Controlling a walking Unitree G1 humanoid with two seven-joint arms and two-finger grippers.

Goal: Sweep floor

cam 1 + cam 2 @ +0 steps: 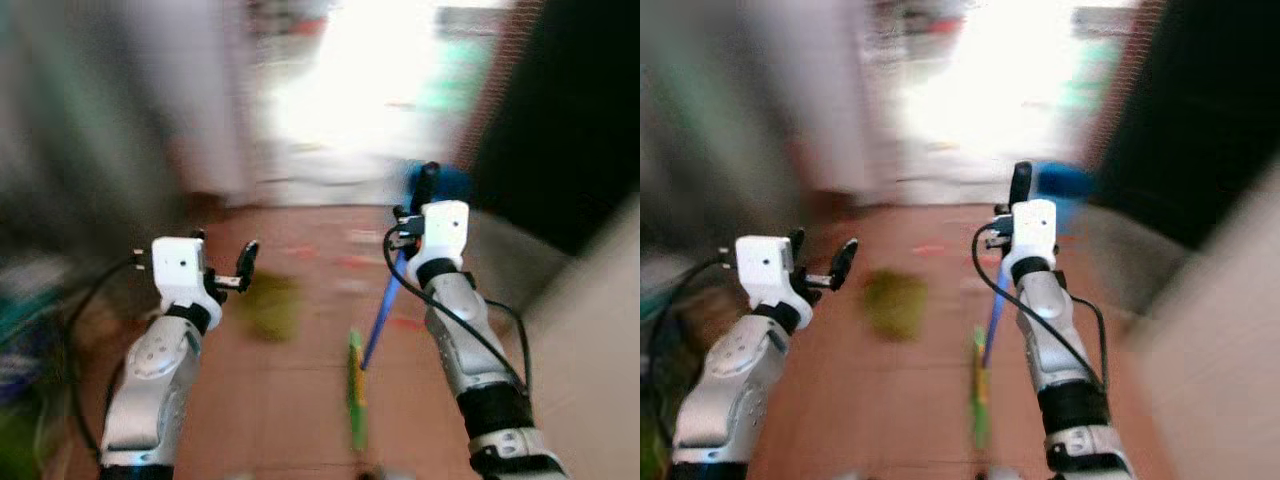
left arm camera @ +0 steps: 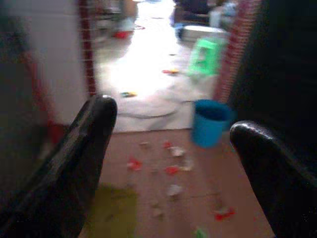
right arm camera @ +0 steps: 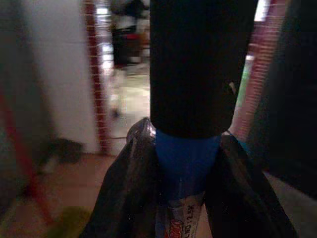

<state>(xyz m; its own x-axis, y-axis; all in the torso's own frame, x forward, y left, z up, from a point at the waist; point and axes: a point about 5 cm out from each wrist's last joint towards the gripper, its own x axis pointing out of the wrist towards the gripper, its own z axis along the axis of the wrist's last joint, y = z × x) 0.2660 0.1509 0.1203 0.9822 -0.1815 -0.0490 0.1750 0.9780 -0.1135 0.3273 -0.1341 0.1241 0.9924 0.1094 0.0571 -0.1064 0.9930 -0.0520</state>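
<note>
Right pincer (image 3: 181,183) around broom (image 1: 383,312) (handle)

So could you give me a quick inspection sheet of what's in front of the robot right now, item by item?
Surface: reddish-brown tiled floor, blurred in the head views.
Job's things: broom with a blue handle and a green head resting on the floor.
Clutter: small red and white scraps scattered on the floor; a yellow-green patch ahead of the left arm.
Grippers: right gripper shut on the broom handle below its black grip; left gripper open, holding nothing.
Cables: black cable looping along the right forearm; another at the left wrist.
Surroundings: blue bucket by a bright doorway; green plastic stool beyond it.
</note>
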